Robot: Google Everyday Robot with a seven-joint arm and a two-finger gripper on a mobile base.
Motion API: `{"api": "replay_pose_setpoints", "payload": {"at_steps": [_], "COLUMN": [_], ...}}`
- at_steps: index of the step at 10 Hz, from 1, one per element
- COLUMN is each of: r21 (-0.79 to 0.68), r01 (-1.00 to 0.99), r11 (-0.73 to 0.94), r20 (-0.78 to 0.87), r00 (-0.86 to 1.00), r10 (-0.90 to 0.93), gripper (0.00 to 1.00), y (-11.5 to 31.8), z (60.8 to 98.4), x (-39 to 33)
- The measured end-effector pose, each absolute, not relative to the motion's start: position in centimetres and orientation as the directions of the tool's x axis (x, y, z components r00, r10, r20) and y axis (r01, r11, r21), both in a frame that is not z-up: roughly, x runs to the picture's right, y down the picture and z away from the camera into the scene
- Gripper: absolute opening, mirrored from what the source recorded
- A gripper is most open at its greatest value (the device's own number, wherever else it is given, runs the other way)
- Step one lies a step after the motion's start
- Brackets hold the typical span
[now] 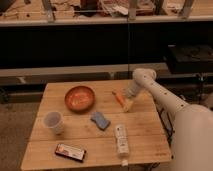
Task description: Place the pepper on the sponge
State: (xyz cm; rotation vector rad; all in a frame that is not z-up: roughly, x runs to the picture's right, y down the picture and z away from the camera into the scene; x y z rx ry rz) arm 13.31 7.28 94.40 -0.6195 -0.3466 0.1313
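Carrying everything: we see a wooden table point(145, 132), with dark shelving behind its far edge.
Arm point(160, 97): white, coming in over the table's right edge, then bending down toward the far right part of the top.
Gripper point(128, 104): low over the table, toward the far right corner. Its jaws are spread wide and we make out nothing held between them.
Pepper point(118, 98): slim and orange-red, lying on the wood just left of the gripper. We cannot tell whether a finger touches it.
Sponge point(100, 120): blue, flat near the middle of the table, closer to the front edge than the pepper and apart from it.
Bowl point(80, 98): round, orange-brown, toward the far edge and left of the pepper.
Cup point(53, 122): pale, upright, near the left edge.
Remote point(121, 140): white, near the front edge and right of the sponge, its length running front to back.
Packet point(70, 152): black and orange, flat by the front left corner.
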Motion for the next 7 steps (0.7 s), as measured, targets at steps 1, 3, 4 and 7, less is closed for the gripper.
{"api": "replay_pose_setpoints", "payload": {"at_steps": [1,3,4,7], "r21": [-0.59,-0.594,-0.597,-0.606], "r01": [-0.019,-0.024,-0.028,-0.024], "r11": [0.807,0.804,0.802,0.795], "r20": [0.278,0.28,0.281,0.282], "r00": [0.934,0.931,0.929,0.928], "r10": [0.226,0.235,0.241,0.244], "gripper": [0.8,0.8,0.8,0.63], "y": [7.32,7.4,7.42,7.45], "z": [94.46,94.58,94.65,94.76], "x": [13.34,13.43,13.5,13.58]}}
